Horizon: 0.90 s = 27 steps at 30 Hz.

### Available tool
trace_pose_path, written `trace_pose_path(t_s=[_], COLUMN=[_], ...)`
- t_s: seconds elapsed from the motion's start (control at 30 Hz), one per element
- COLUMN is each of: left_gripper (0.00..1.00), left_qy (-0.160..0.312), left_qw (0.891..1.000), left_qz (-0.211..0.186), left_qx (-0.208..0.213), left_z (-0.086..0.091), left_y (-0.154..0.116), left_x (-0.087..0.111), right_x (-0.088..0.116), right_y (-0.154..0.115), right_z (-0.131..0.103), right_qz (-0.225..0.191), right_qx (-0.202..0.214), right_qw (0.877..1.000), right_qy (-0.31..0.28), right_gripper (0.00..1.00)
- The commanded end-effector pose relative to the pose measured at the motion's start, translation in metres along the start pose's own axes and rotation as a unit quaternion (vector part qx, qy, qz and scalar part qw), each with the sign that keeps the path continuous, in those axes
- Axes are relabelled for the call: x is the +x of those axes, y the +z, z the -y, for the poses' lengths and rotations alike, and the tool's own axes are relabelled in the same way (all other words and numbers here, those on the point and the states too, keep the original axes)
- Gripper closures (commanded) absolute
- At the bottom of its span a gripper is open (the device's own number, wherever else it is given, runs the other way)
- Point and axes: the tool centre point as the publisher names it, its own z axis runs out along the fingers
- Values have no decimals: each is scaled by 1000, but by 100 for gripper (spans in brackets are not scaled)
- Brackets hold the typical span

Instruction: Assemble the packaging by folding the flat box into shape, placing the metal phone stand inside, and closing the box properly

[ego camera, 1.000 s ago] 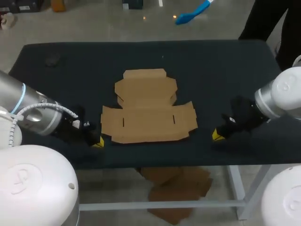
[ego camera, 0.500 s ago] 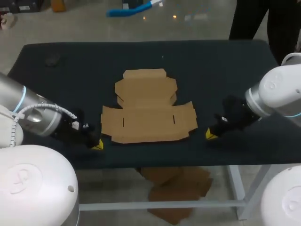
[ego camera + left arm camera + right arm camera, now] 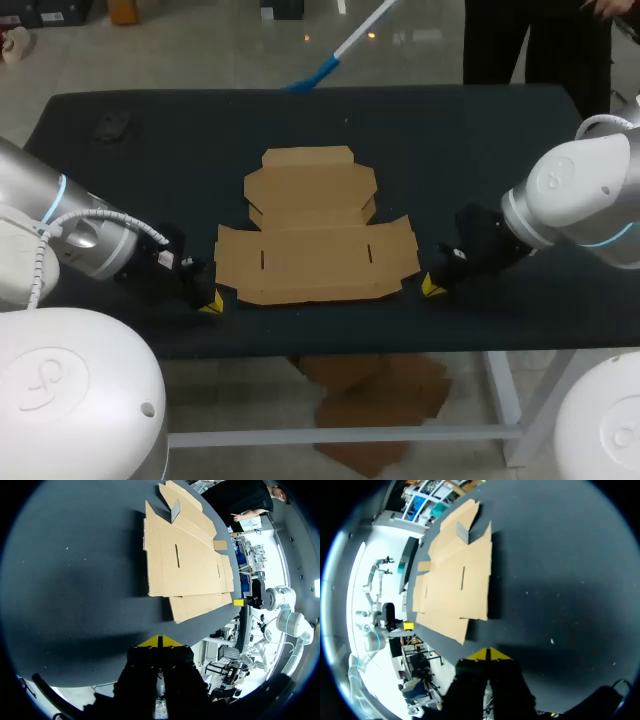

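A flat, unfolded brown cardboard box (image 3: 313, 232) lies in the middle of the dark table (image 3: 150, 150). My left gripper (image 3: 210, 303) rests low near the table's front edge, just left of the box's front left corner, shut with nothing in it. My right gripper (image 3: 432, 288) sits low beside the box's front right corner, also shut and empty. In the left wrist view the box (image 3: 185, 565) lies ahead of the left gripper (image 3: 160, 641). The right wrist view shows the box (image 3: 455, 585) ahead of the right gripper (image 3: 489, 654). No metal phone stand shows in any view.
A small dark object (image 3: 110, 127) lies at the table's far left corner. The front edge of the table runs close behind both grippers. More cardboard (image 3: 375, 400) lies on the floor under the table.
My right gripper has slid left along the table toward the box's front right corner. The left gripper has stayed nearly in place. The box has not moved.
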Motion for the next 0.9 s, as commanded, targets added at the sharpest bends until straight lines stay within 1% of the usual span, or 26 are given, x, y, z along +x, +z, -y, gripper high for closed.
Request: trace_pose_path(t_s=[0.03,0.23,0.5,0.73,0.9], left_gripper=[100,100,100,100,100], left_qy=[-2,-9,-9,-9,-7], left_qw=[1000,1000,999,999,999], left_qz=[3,4,3,1,-1], left_qx=[-13,-24,-37,-44,-46], left_z=[12,24,34,37,35], left_y=[8,17,28,31,30], left_x=[-2,-3,-2,-3,-3], right_x=[-2,-1,1,6,8], right_y=[6,8,13,20,24], right_z=[-6,-10,-19,-24,-27], right_qz=[-4,-4,-2,-1,-1], right_qx=[3,2,4,8,11], right_qw=[1000,1000,1000,1000,1000], right_qy=[-1,-1,-2,-6,-7], right_gripper=[100,100,100,100,100])
